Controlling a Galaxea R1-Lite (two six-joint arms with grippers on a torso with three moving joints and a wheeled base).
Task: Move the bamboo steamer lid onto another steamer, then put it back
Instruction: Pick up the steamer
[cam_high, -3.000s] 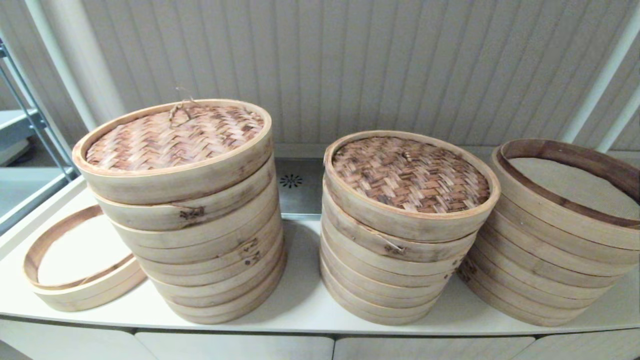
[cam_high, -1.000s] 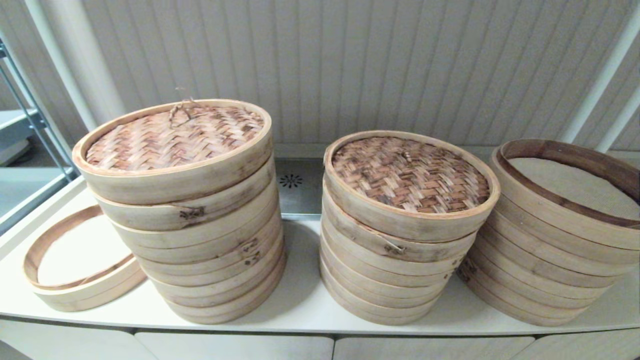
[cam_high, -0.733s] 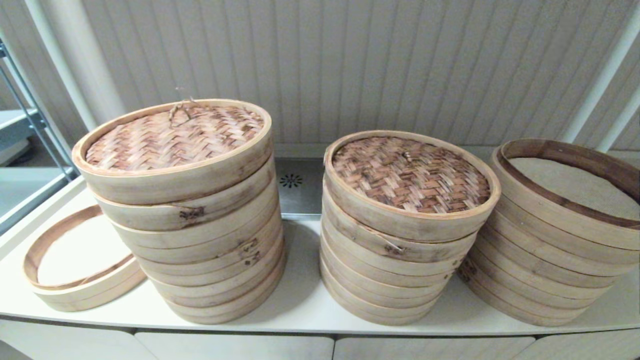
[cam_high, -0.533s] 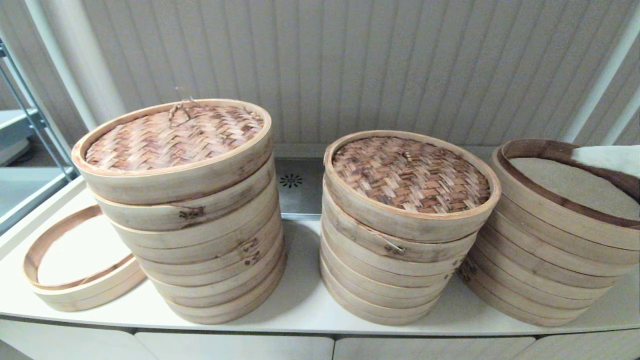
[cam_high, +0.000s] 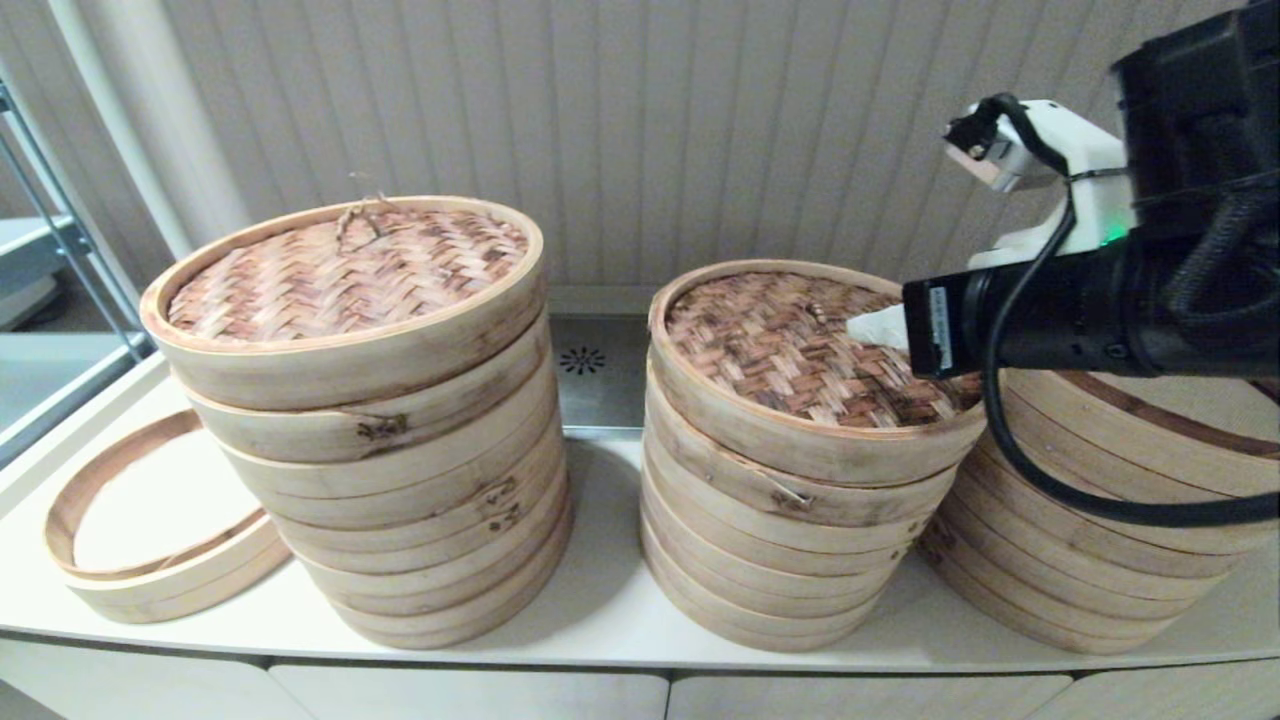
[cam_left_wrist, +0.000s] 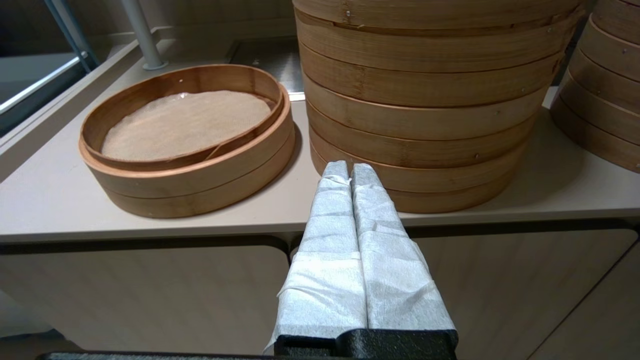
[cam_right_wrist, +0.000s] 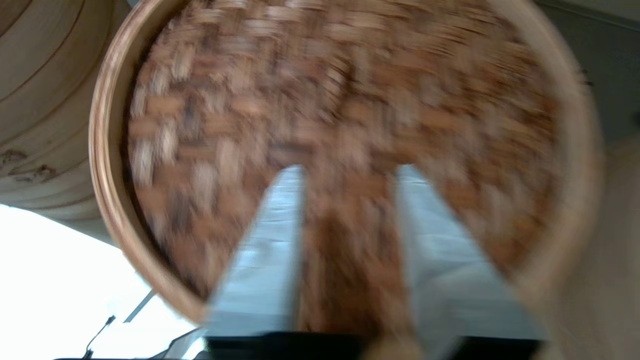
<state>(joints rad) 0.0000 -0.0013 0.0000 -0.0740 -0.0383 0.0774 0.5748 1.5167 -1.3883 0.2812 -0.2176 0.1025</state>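
While my right end effector (cam_right_wrist: 350, 172) hangs spread above the middle steamer's woven lid (cam_high: 815, 345), I should centre, descend squarely, then pinch its small loop; left end effector (cam_left_wrist: 350, 172) pressed together, parked.

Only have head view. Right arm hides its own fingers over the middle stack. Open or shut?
Observer: Open. In the right wrist view the right gripper shows a clear gap, with the woven lid visible between the fingers.
Operator: Left arm? Not in my view.
Observer: The left gripper is shut and holds nothing. It sits in front of the counter, aimed at the foot of the left stack.
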